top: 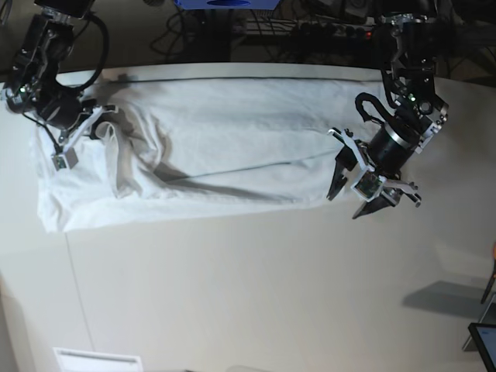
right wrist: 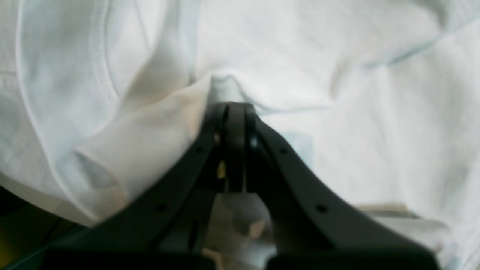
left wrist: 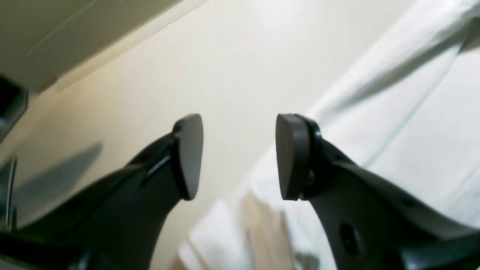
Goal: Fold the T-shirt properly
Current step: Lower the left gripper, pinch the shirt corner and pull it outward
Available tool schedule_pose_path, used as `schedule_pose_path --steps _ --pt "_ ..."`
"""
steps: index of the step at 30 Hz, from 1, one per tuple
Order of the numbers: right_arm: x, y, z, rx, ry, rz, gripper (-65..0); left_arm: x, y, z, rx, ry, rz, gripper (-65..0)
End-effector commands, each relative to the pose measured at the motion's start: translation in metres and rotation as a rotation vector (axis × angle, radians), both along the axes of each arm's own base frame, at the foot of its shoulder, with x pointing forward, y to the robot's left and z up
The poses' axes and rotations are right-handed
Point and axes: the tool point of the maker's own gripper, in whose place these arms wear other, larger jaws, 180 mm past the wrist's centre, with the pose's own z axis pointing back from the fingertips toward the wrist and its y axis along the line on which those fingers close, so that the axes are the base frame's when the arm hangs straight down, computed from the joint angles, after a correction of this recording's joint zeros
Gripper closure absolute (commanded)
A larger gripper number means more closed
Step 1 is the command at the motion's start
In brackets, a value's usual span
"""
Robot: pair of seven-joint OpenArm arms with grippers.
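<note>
The white T-shirt [top: 225,155] lies stretched as a long band across the far half of the table, with a lengthwise fold. My right gripper [top: 106,125] is at its left end, shut on a raised pinch of cloth; the right wrist view shows the jaws [right wrist: 234,107] pressed together on a fold of the T-shirt [right wrist: 337,56]. My left gripper [top: 346,203] hangs just off the shirt's right end, open. In the left wrist view its fingertips [left wrist: 240,125] stand wide apart with nothing between them, and the T-shirt [left wrist: 420,123] lies to their right.
The pale table [top: 232,294] stretches toward the near side. Cables and a power strip [top: 310,31] run behind the far edge. A dark flat device [top: 483,341] shows at the lower right corner. The table edge [left wrist: 123,41] crosses the left wrist view's upper left.
</note>
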Motion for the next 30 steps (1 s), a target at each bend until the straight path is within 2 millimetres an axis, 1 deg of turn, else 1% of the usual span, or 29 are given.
schedule_pose_path --steps 1,5,7,11,16,19,21,24,27,30 --pt "0.0 -0.008 0.002 -0.039 0.005 0.001 0.0 0.001 -0.001 0.008 -0.002 -0.023 -0.009 -31.1" --pt "0.0 -0.008 0.002 -0.039 0.005 0.001 0.0 -0.004 0.011 -0.008 0.058 0.057 0.039 -31.1" --pt "0.0 -0.008 0.002 -0.039 0.003 0.001 0.0 -0.006 0.015 -0.012 0.075 0.082 0.055 -31.1" --pt "0.002 -0.009 0.003 -0.038 0.001 0.0 0.0 -0.012 0.015 -0.019 0.075 0.104 0.061 -31.1" --pt "0.002 -0.009 0.003 -0.038 -0.001 0.0 0.0 -0.016 0.011 -0.018 0.061 0.104 0.057 -30.9" --pt "0.002 -0.009 0.003 -0.038 -0.001 0.0 0.0 -0.017 0.009 -0.016 -0.04 0.098 0.121 -30.9" --pt "0.002 -0.009 0.003 -0.038 -0.001 0.0 0.0 -0.017 0.015 -0.016 -0.081 0.094 0.18 -30.9" --pt "0.001 -0.009 0.002 -0.038 0.002 0.0 0.0 -0.023 0.03 -0.025 -0.034 0.137 0.261 -30.9" --pt "0.001 -0.009 0.002 -0.038 0.002 0.0 0.0 -0.025 0.036 -0.027 -0.008 0.149 0.28 -30.9" --pt "0.001 -0.009 0.002 -0.038 0.002 0.0 0.0 -0.035 0.039 -0.034 0.006 0.175 0.281 -30.9"
